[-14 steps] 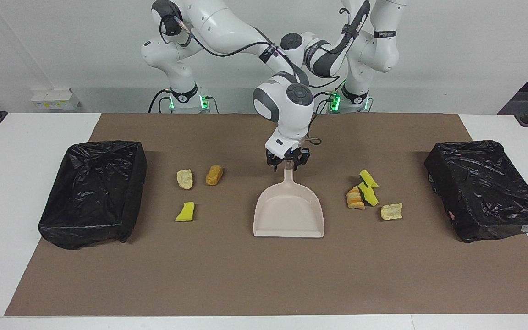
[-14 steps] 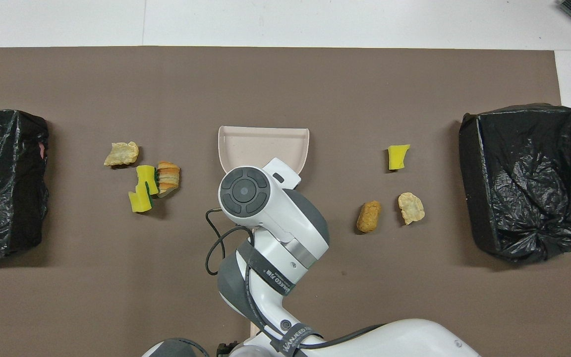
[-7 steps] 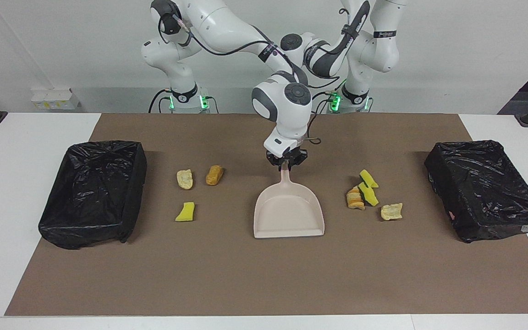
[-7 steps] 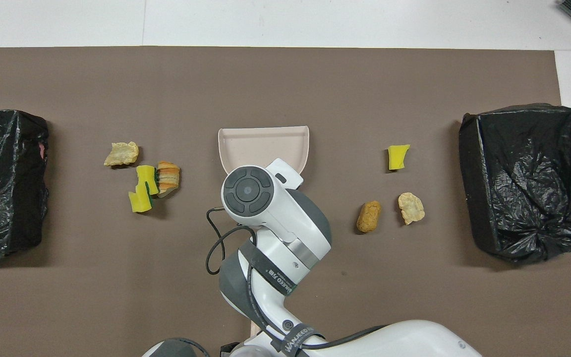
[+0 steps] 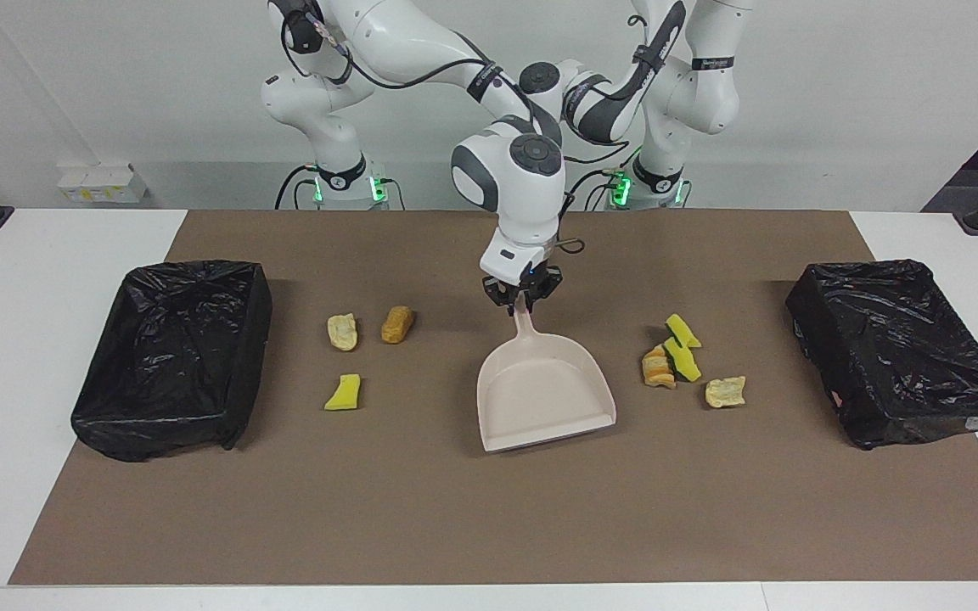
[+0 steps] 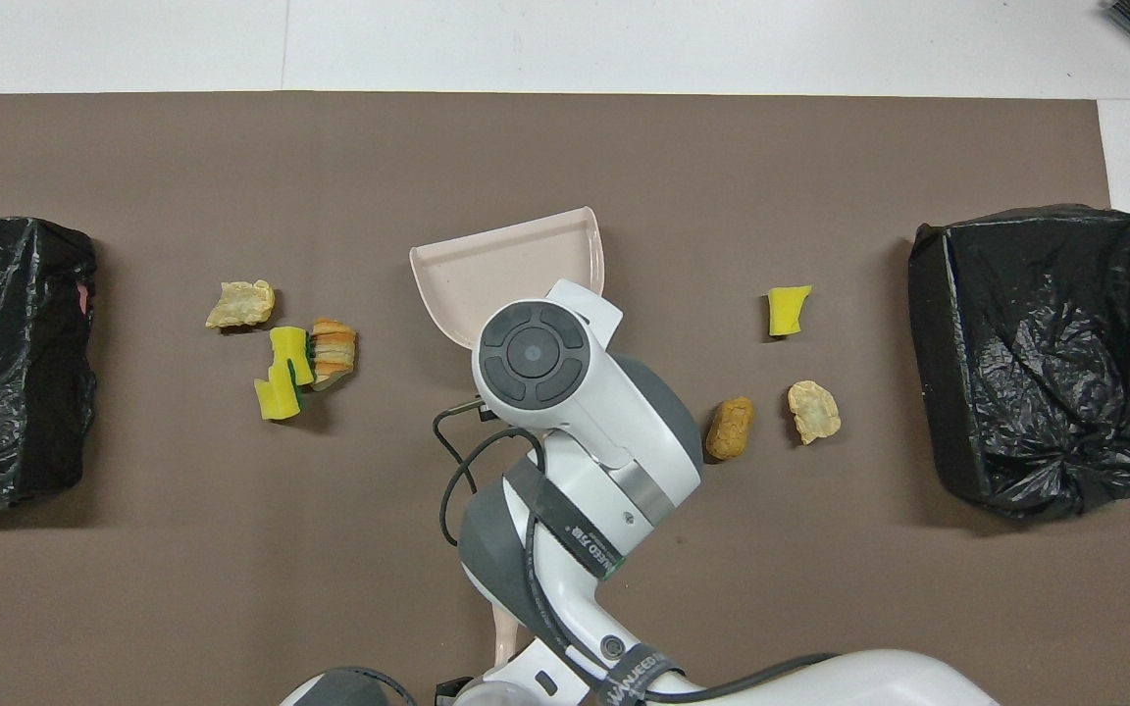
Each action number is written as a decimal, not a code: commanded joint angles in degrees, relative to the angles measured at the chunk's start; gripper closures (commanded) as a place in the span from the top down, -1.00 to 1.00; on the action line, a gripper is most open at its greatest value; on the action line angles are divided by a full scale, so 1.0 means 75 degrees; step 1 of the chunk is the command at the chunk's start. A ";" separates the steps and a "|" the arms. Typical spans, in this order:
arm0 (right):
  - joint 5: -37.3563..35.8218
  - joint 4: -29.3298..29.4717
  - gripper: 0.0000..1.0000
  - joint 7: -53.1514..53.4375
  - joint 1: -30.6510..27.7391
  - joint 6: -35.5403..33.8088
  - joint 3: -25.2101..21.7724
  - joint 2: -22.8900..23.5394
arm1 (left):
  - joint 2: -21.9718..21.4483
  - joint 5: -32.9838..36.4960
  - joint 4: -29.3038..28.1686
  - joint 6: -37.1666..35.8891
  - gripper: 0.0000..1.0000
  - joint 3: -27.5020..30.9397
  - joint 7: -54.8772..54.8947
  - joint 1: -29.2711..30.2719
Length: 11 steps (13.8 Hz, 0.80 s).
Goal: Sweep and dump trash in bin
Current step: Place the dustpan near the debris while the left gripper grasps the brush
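Right jaws grip the dustpan (image 5: 543,397) by its handle. Seen from overhead, four trash scraps (image 6: 292,359) lie on the surface (image 6: 624,167) at its 9 o'clock, three at 3 o'clock. Left jaws are closed on something.
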 commanded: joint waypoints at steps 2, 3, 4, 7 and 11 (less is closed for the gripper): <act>0.0105 -0.0362 -1.00 -0.1864 -0.0235 -0.0080 0.0059 -0.0296 | -0.0156 -0.0102 0.0405 -0.0979 -1.00 0.0150 0.0212 -0.0047; 0.0093 -0.0421 -1.00 -0.2403 -0.0294 -0.0080 0.0059 -0.0319 | -0.0191 -0.0102 0.0488 -0.1238 -1.00 0.0173 0.0247 -0.0001; 0.0093 -0.0421 -1.00 -0.3127 -0.0364 -0.0045 0.0047 -0.0308 | -0.0284 -0.0102 0.0547 -0.1507 -1.00 0.0173 0.0294 0.0046; 0.0093 -0.0421 -1.00 -0.4200 -0.0470 -0.0045 0.0047 -0.0285 | -0.0741 -0.0102 0.0571 -0.2583 -1.00 0.0185 0.0691 0.0280; 0.0035 -0.0410 -1.00 -0.4435 -0.0517 0.0014 0.0047 -0.0261 | -0.1350 -0.0091 0.0547 -0.3675 -1.00 0.0185 0.1312 0.0982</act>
